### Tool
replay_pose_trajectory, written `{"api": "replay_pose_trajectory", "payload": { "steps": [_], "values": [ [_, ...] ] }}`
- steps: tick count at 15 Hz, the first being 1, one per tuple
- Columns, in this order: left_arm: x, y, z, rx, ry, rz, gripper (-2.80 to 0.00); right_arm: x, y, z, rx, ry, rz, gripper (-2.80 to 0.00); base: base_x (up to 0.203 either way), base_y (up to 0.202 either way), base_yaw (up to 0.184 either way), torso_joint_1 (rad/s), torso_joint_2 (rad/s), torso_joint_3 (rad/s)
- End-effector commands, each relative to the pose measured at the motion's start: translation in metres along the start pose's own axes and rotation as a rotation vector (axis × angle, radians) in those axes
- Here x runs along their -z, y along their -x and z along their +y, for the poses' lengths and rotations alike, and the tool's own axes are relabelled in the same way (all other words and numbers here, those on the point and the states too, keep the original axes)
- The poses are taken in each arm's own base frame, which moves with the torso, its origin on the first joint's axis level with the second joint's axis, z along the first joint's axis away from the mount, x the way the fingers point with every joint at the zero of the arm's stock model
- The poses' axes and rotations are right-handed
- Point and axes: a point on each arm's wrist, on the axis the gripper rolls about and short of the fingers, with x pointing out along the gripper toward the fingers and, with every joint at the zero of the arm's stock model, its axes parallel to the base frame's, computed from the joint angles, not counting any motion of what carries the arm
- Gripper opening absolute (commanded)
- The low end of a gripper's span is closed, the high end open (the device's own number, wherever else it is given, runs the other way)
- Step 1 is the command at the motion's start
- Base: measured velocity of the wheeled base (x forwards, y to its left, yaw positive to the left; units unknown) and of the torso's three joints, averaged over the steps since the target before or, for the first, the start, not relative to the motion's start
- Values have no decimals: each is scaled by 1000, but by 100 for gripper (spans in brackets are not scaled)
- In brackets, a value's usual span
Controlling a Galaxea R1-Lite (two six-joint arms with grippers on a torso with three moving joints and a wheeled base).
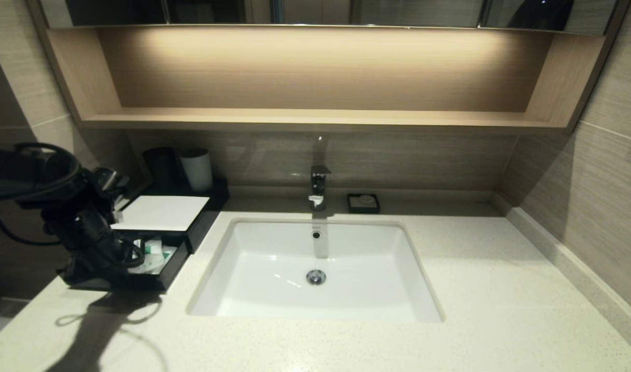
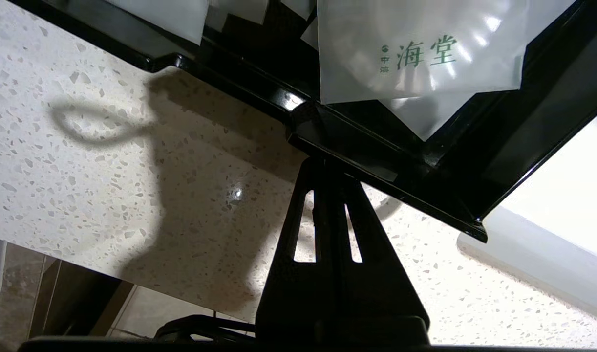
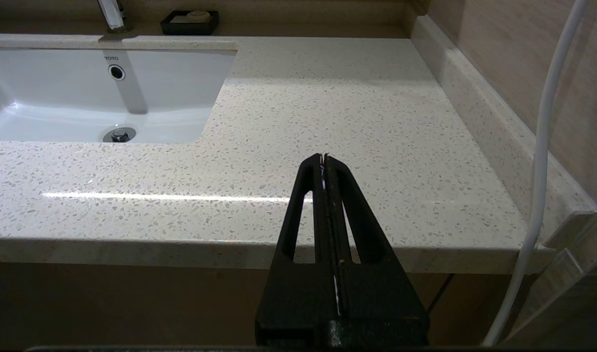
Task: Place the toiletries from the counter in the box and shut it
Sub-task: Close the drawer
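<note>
The black box (image 1: pixel 204 214) with a white top panel (image 1: pixel 160 212) stands at the counter's (image 1: pixel 501 289) back left. Its front drawer (image 1: pixel 173 268) is pulled out. Translucent white packets with green labels (image 1: pixel 153 252) lie inside it, and one shows close up in the left wrist view (image 2: pixel 415 54). My left gripper (image 2: pixel 324 164) is shut and empty, its tips against the outside of the drawer's front wall (image 2: pixel 376 164). In the head view the left arm (image 1: pixel 88 232) covers the drawer's left part. My right gripper (image 3: pixel 324 157) is shut and empty, parked over the counter's front edge (image 3: pixel 132 244), right of the sink.
The white sink (image 1: pixel 424 279) sits mid-counter with a faucet (image 1: pixel 318 188) behind it. A small black soap dish (image 1: pixel 363 203) stands at the back wall. A white cup (image 1: pixel 196 169) and a dark cup (image 1: pixel 160 165) stand behind the box. A white cable (image 3: pixel 543 171) hangs at the right.
</note>
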Motion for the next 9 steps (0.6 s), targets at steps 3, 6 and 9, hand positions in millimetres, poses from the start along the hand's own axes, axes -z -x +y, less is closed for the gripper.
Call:
{"api": "replay_pose_trajectory", "payload": {
  "steps": [3,6,9],
  "values": [
    [-4,-7,-2,9,2,-23,-280,0,0,0,0,0,2,-280,0,0,0,0,0,0],
    [-7,-10,-3,9,2,-27,-280,0,0,0,0,0,1,-280,0,0,0,0,0,0],
    [-13,-19,-5,20,3,-57,-280,0,0,0,-2,0,2,-280,0,0,0,0,0,0]
  ]
}}
